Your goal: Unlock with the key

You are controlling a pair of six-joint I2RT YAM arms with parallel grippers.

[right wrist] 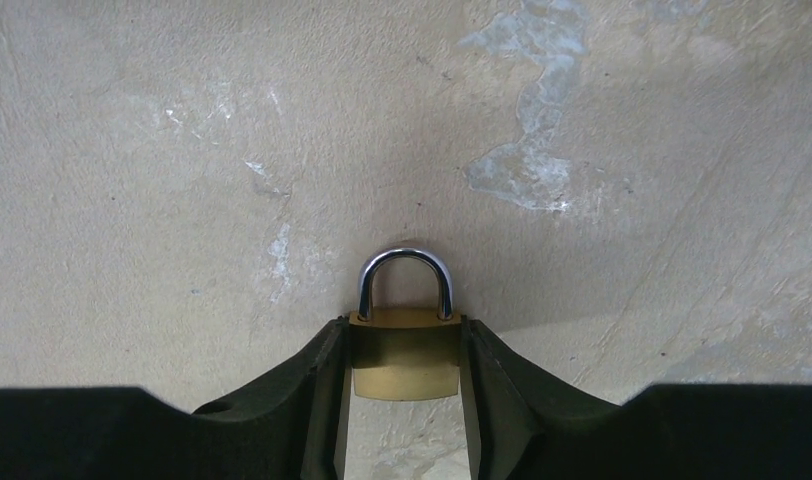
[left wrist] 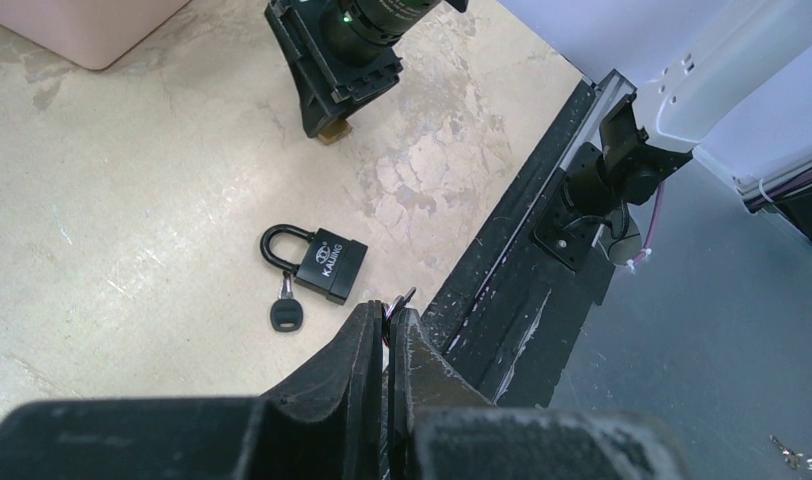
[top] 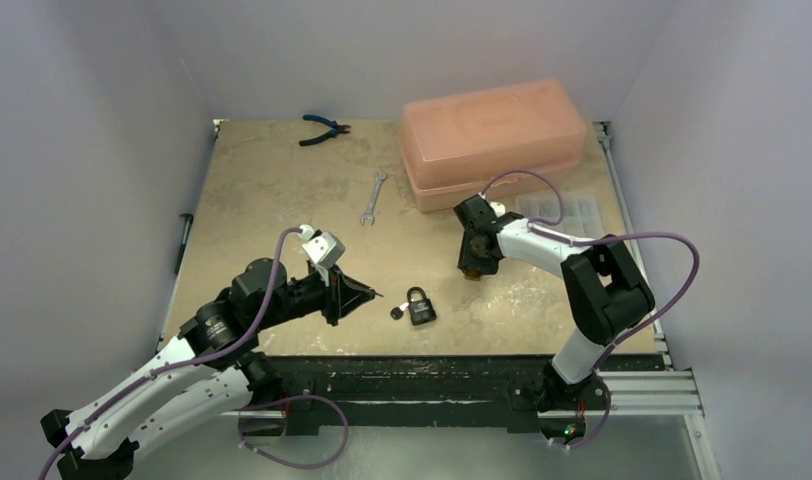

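While the right claw (right wrist: 404,335) grips a brass padlock (right wrist: 406,370) by its sides, silver shackle (right wrist: 405,255) pointing ahead, the top view barely shows it. Meanwhile the left claw (left wrist: 388,318) pinches a small metal piece (left wrist: 405,297), unidentifiable; black padlock (left wrist: 328,266) and dark-headed key (left wrist: 286,316) lie just ahead.

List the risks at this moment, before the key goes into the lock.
1. Only a small tip of the key pokes past the left gripper's shut fingers, so it may twist or slip on contact.
2. The right gripper clamps the brass padlock by its sides with the keyhole unseen, so alignment is uncertain.
3. The black padlock lies between the arms and could be knocked.
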